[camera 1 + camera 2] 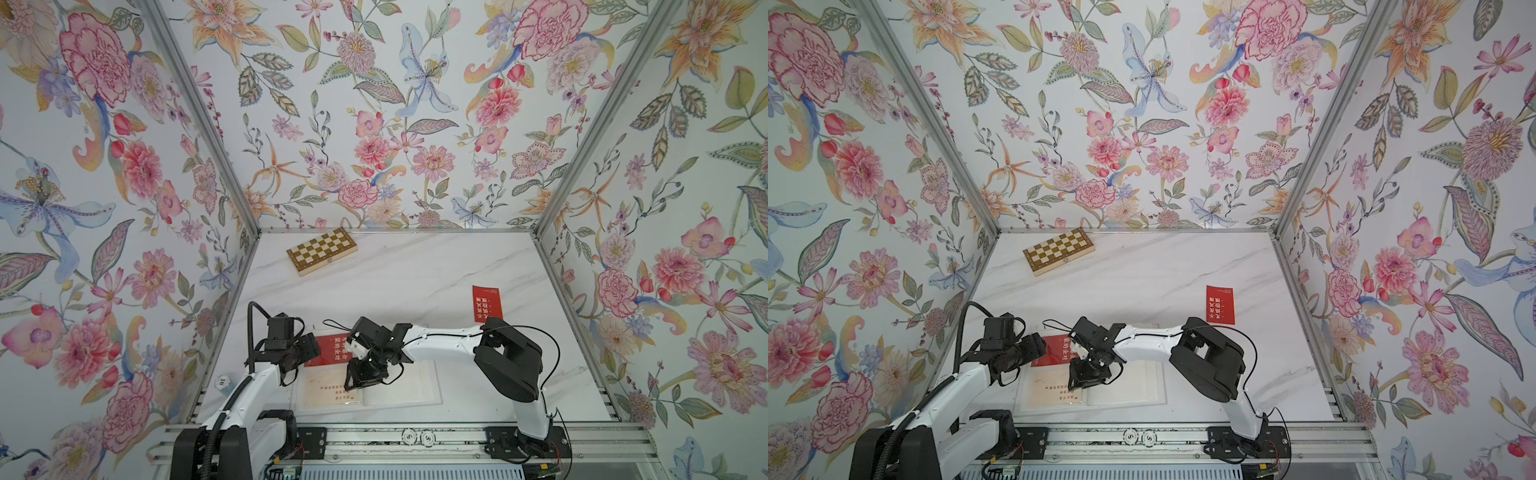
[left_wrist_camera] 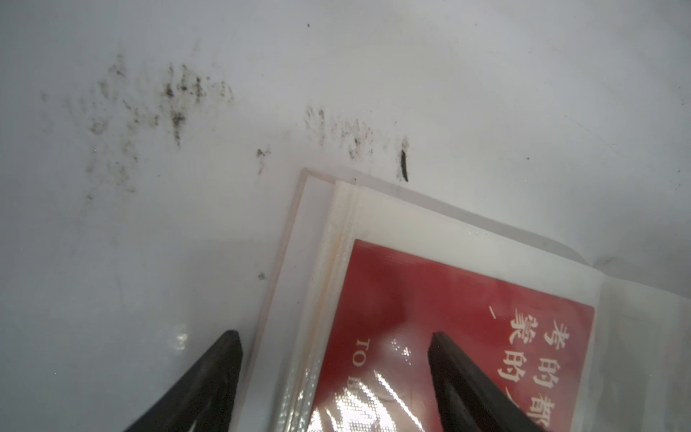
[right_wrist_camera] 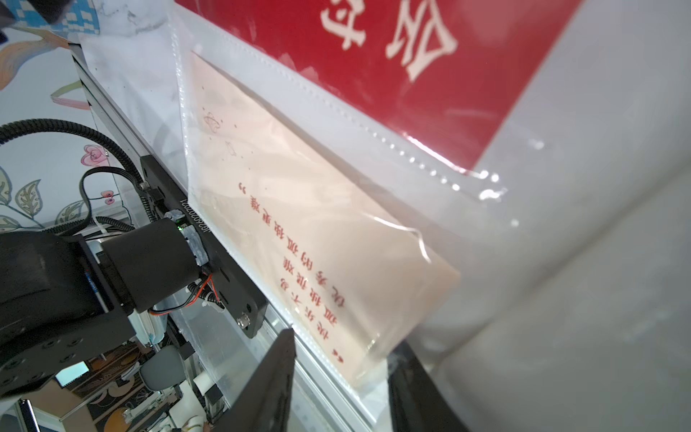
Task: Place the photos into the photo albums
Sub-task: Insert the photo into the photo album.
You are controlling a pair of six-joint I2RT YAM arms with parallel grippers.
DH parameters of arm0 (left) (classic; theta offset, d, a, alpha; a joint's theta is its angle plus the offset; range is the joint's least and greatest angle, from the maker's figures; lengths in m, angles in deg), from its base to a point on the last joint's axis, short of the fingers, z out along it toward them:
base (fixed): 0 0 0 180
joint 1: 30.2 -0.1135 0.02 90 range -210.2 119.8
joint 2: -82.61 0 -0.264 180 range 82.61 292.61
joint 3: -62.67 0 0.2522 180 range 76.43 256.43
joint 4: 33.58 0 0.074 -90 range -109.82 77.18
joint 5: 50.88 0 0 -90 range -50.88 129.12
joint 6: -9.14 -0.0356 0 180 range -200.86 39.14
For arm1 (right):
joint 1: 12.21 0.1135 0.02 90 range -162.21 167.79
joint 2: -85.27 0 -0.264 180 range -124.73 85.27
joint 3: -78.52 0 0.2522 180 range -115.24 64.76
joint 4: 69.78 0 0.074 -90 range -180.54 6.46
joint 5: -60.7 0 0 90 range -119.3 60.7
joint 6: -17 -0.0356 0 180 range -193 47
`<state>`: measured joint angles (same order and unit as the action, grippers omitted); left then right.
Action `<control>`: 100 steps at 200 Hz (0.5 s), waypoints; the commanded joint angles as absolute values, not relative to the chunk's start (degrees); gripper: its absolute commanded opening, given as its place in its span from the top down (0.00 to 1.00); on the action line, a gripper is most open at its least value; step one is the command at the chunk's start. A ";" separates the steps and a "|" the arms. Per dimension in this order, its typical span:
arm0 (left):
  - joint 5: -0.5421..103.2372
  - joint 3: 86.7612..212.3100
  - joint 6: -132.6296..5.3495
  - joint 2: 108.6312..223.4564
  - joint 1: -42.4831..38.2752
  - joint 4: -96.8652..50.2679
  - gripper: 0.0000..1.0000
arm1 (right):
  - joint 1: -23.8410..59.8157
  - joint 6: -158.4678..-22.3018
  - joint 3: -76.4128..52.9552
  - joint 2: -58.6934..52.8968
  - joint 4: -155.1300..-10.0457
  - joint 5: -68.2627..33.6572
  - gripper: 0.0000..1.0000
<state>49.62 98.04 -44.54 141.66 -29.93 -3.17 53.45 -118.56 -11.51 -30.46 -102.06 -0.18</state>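
Observation:
The photo album [image 1: 409, 386] lies open near the table's front edge. Its left page holds a red photo [image 1: 334, 352] in the far sleeve and a cream photo [image 1: 325, 388] in the near sleeve. My left gripper [image 2: 334, 342] is open at the album's far left corner [image 2: 321, 209], with one finger over the table and the other over the red photo [image 2: 430, 299]. My right gripper [image 3: 346, 348] hangs over the album's middle, jaws apart. A corner of the cream photo [image 3: 318, 224] and its clear sleeve lies between them. Another red photo [image 1: 487, 303] lies loose at the right.
A checkered wooden chessboard box [image 1: 322, 250] sits at the back left of the marble table [image 1: 415, 274]. Floral walls close in three sides. Two round chips [image 1: 417, 436] rest on the front metal rail, and a small round object [image 1: 223, 381] sits by the left arm.

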 commanded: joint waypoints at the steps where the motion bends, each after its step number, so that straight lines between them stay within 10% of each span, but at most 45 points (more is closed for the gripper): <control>1: 51.24 96.56 -45.74 141.98 -29.77 -2.12 0.23 | 52.47 -119.02 -8.75 -28.29 -99.00 -0.66 0.52; 100: 51.86 97.94 -46.58 143.70 -27.69 -1.95 0.22 | 52.17 -119.36 -9.10 -29.27 -95.86 0.33 0.50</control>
